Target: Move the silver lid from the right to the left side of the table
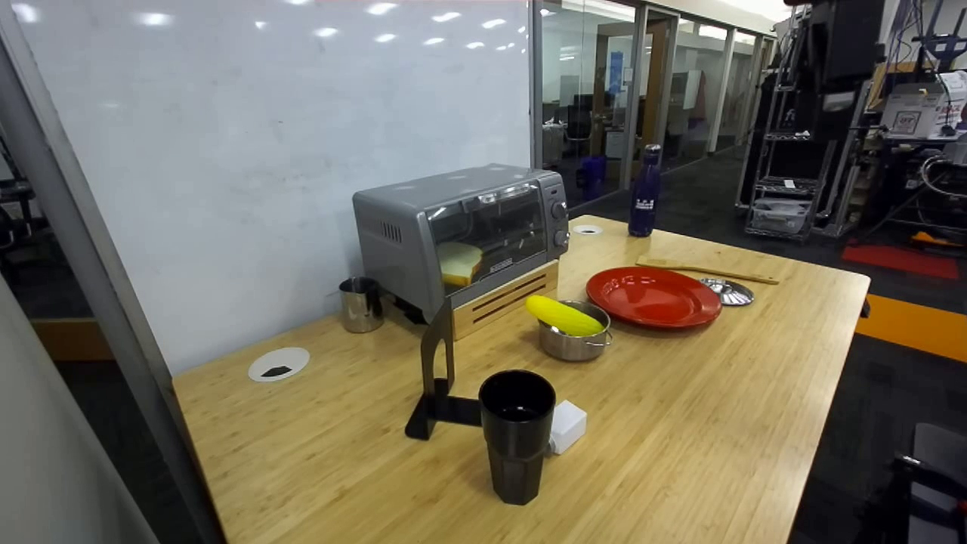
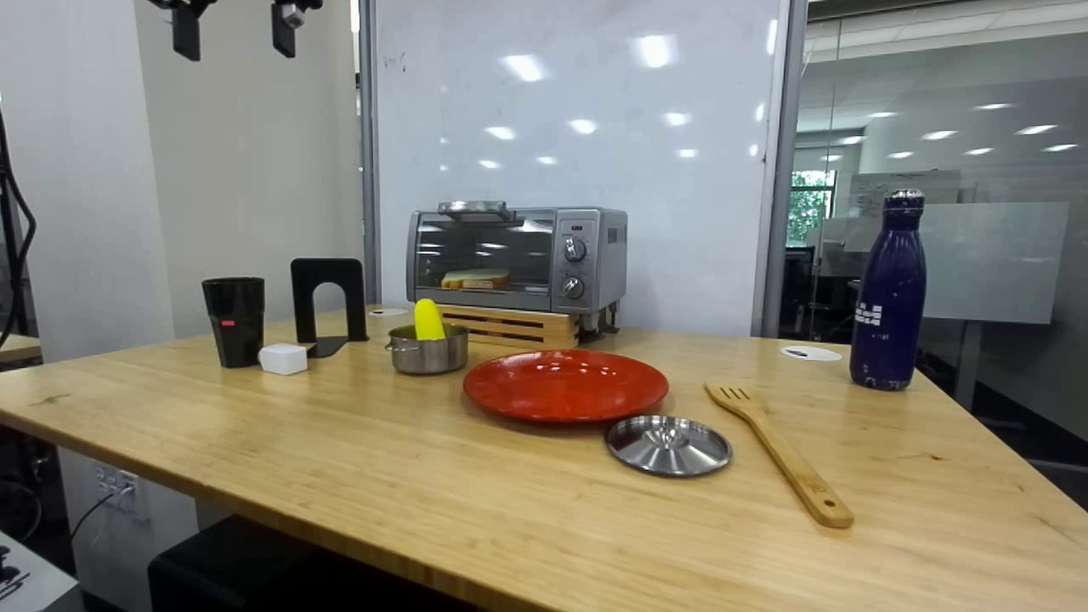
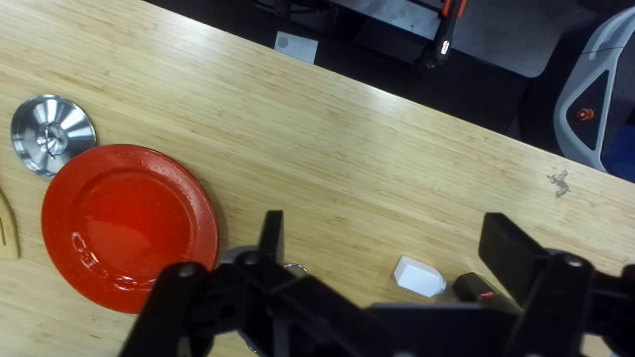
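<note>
Jaws wide apart, high above table [image 2: 340, 450], away from silver lid [image 2: 668, 447].

One each: silver lid [image 2: 667, 452], plate [image 2: 565, 388], black cup [image 2: 235, 325], bowl [image 2: 431, 356], tall bottle [image 2: 889, 297], spatula [image 2: 787, 457]; two oven knobs [image 2: 575, 249].

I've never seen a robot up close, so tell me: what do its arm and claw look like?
The claw is mostly black, with two blocky fingers ending in flat, dark pads. Small round, greyish bolt-like heads dot it in the wrist view. I can make out no lettering on it. The arm's colour and shape I can't tell from these views.
</note>
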### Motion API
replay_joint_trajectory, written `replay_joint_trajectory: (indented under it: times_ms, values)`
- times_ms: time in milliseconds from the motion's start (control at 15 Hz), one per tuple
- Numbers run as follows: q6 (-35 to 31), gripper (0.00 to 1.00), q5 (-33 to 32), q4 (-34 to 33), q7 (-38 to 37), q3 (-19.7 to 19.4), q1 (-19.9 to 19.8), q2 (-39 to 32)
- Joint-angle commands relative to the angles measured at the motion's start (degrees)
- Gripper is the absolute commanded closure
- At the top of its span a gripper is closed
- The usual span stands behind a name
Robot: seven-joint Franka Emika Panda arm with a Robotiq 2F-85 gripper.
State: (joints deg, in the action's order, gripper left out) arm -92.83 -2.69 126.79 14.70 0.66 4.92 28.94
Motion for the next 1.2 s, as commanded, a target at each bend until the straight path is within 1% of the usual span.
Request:
replay_joint_trajectory:
  times_ms: [0,133,333,467,667,800,933,1000,1133]
  values:
    - [1.1,0.00,-2.7,-0.2,4.0,-4.9,-2.5,1.0]
    - [1.4,0.00,-4.5,-0.9,6.7,-8.6,-4.2,1.1]
    - [0.0,0.00,-6.4,-2.0,12.1,-14.7,-7.0,-0.1]
    - [-1.1,0.00,-7.9,-3.3,16.1,-18.4,-8.4,-2.9]
    - [-3.6,0.00,-9.3,-6.1,21.9,-23.7,-10.0,-9.1]
    - [-5.5,0.00,-9.5,-8.7,25.8,-25.9,-11.1,-14.4]
    - [-7.1,0.00,-9.1,-11.9,29.1,-26.9,-12.4,-19.8]
    - [-7.7,0.00,-8.6,-13.7,30.3,-27.0,-13.2,-22.5]
    - [-6.2,0.00,-8.4,-17.8,31.6,-26.0,-14.8,-26.6]
